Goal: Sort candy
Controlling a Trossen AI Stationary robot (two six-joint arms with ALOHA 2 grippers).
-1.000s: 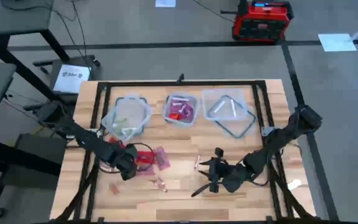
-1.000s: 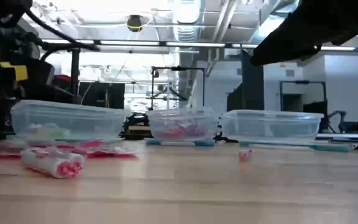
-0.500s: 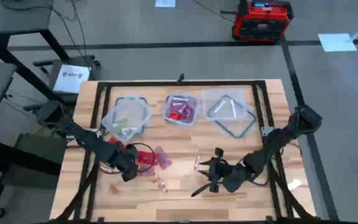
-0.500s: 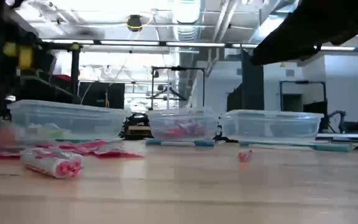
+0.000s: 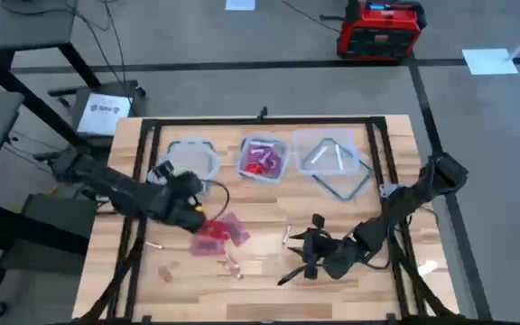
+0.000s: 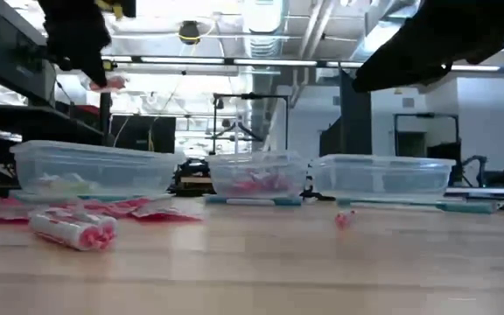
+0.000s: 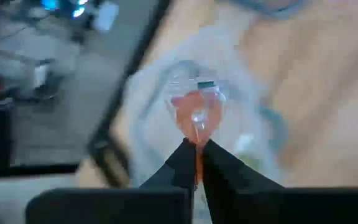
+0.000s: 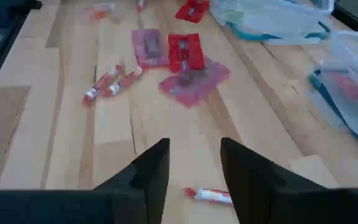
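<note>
The left gripper (image 7: 197,163) is pinched shut on a small orange-pink wrapped candy (image 7: 196,115), which sticks out past its two dark fingertips (image 7: 182,158); it hangs raised above the table, near the left edge, over the near rim of the clear rectangular plastic tub with a bluish rim (image 5: 192,161) that stands at the left of the far row. In the low view that gripper (image 6: 103,80) shows high above this tub (image 6: 94,168), the pale pink piece at its tip. Just beside it, toward the table's middle, lie flat red and pink wrapped sweets (image 5: 219,232) on the light wooden table (image 5: 269,289), with several small rolled pieces (image 5: 231,265) scattered closer to the near edge and one (image 5: 163,272) toward the near left corner. The middle clear tub (image 5: 262,160) at the far edge holds red and magenta candies, and the right clear tub (image 5: 330,158) holds a couple of pale sticks. The right gripper (image 5: 307,246) waits raised over the table near the near edge, right of centre, its dark fingers (image 8: 149,171) standing apart with nothing between them; a small red-and-white roll (image 8: 205,195) lies on the wood just ahead of it.
</note>
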